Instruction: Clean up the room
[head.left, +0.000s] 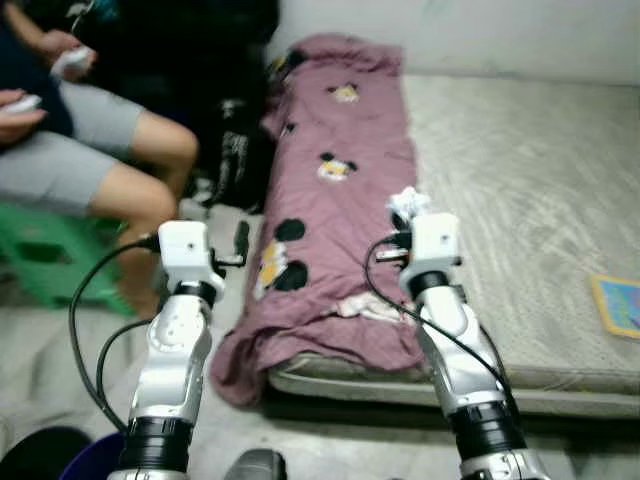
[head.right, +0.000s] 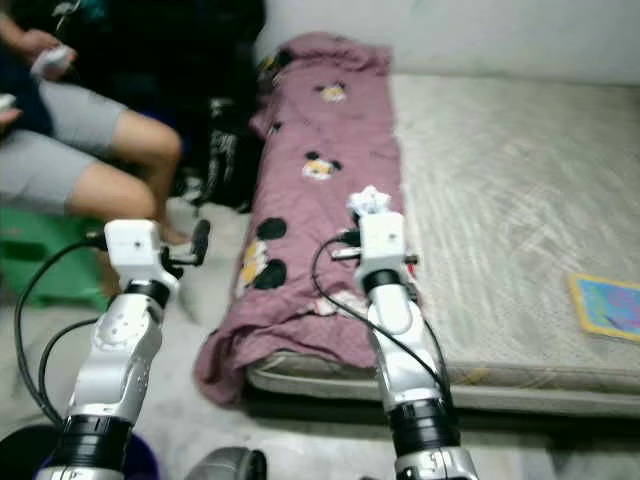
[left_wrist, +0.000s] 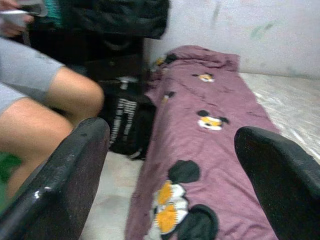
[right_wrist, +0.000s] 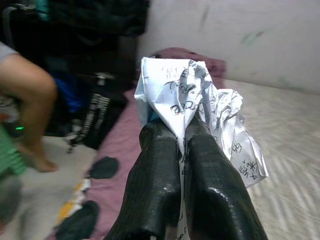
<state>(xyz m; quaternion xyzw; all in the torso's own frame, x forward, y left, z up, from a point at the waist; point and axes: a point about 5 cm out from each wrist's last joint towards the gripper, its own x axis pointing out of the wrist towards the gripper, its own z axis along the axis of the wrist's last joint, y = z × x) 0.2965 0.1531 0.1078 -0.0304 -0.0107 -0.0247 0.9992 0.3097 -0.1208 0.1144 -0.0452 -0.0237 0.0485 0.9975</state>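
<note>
My right gripper (right_wrist: 182, 137) is shut on a crumpled white paper (right_wrist: 192, 107) with printed text, held above the purple cartoon-print blanket (head.left: 335, 190) on the mattress (head.left: 530, 190). From the head views the paper (head.left: 407, 203) shows just past the right wrist. My left gripper (left_wrist: 172, 170) stands open with nothing between its fingers (left_wrist: 65, 175), raised over the floor beside the bed's left edge.
A person sits on a green stool (head.left: 45, 255) at the left, bare legs (head.left: 150, 160) close to my left arm. Black bags (head.left: 235, 150) stand between the person and the bed. A colourful book (head.left: 618, 305) lies on the mattress at right. A dark bin rim (head.left: 60, 460) is below.
</note>
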